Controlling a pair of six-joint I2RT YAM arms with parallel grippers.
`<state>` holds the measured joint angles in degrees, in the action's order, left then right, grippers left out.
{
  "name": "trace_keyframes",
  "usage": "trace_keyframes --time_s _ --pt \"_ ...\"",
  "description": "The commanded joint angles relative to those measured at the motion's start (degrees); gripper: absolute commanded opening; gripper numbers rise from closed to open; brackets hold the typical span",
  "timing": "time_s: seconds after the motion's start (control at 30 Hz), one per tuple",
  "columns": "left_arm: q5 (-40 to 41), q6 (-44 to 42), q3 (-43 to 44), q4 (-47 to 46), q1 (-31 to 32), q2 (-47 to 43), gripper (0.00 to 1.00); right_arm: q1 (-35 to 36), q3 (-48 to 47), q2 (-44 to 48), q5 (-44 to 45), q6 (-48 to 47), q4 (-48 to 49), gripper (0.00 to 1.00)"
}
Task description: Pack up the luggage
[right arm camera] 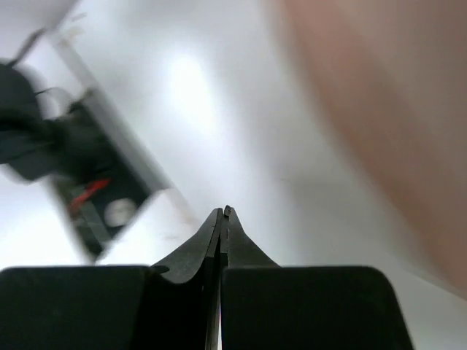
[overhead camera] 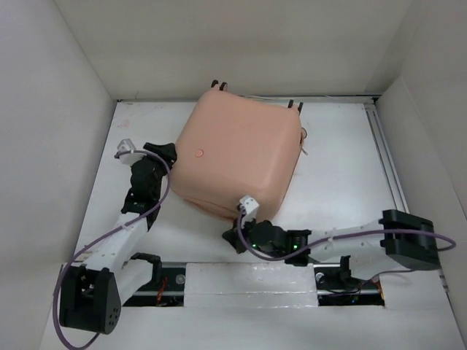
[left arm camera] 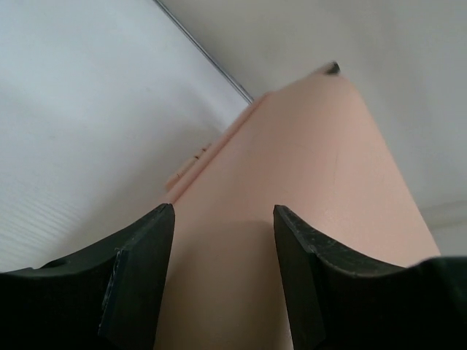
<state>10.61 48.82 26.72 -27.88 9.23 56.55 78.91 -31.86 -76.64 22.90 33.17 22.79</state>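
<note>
The luggage (overhead camera: 241, 157), a pale peach-pink hard-shell suitcase, lies closed in the middle of the table with its black wheels (overhead camera: 219, 85) toward the back wall. My left gripper (overhead camera: 164, 153) is closed on the suitcase's left side. In the left wrist view its fingers (left arm camera: 142, 255) stand apart, with the pink shell (left arm camera: 292, 182) filling the gap between them (left arm camera: 222, 211). My right gripper (overhead camera: 232, 237) is shut and empty, low over the table by the suitcase's near corner. In the right wrist view its tips (right arm camera: 222, 211) are pressed together, and the shell (right arm camera: 379, 109) is a blur at the upper right.
White walls enclose the table on the left, back and right. A metal rail (overhead camera: 387, 168) runs along the right edge. A white strip (overhead camera: 248, 281) lies between the arm bases at the front edge. Dark hardware (right arm camera: 58, 138) shows blurred in the right wrist view.
</note>
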Motion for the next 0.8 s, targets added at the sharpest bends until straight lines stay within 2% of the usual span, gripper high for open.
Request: trace_keyframes --time_s 0.0,0.07,0.13,0.27,0.37,0.43,0.47,0.5,0.6,0.63,0.77 --pt "-14.91 4.61 -0.62 3.19 11.16 3.30 0.51 3.35 -8.03 -5.97 -9.11 -1.44 7.80 0.00" --pt "-14.92 4.10 -1.14 3.70 11.16 2.25 0.51 4.05 -8.05 -5.28 -7.00 -1.44 6.05 0.00" --pt "-11.67 3.39 -1.14 5.63 11.16 0.41 0.51 4.05 -3.32 -2.39 -2.70 -0.39 5.43 0.00" --pt "-13.50 3.64 -1.67 5.56 11.16 -1.80 0.51 1.52 3.02 10.24 0.66 -0.29 2.01 0.00" --pt "-14.13 4.80 -2.99 4.50 11.16 -3.37 0.51 -0.08 0.58 14.58 0.91 -1.62 -7.98 0.00" --pt "-12.38 4.80 -2.99 5.90 11.16 -5.92 0.51 -0.08 -0.22 18.88 5.98 1.36 -17.72 0.00" --pt "-11.59 3.93 -2.99 6.95 11.16 -6.89 0.51 -0.08 1.17 20.81 7.85 3.29 -20.04 0.02" --pt "-10.71 3.05 -2.99 8.09 11.16 -8.03 0.51 -0.08 2.66 25.70 9.69 7.66 -21.63 0.17" --pt "-7.02 2.25 -4.30 10.29 11.16 -12.16 0.52 -0.08 10.57 33.64 14.10 11.03 -23.23 0.37" --pt "-6.40 1.64 -4.31 10.30 11.16 -13.56 0.52 -0.08 12.07 37.75 14.89 14.17 -24.10 0.39" --pt "-6.57 1.63 -6.76 8.03 11.68 -14.28 0.52 -0.08 15.41 41.75 17.70 19.29 -27.79 0.41"
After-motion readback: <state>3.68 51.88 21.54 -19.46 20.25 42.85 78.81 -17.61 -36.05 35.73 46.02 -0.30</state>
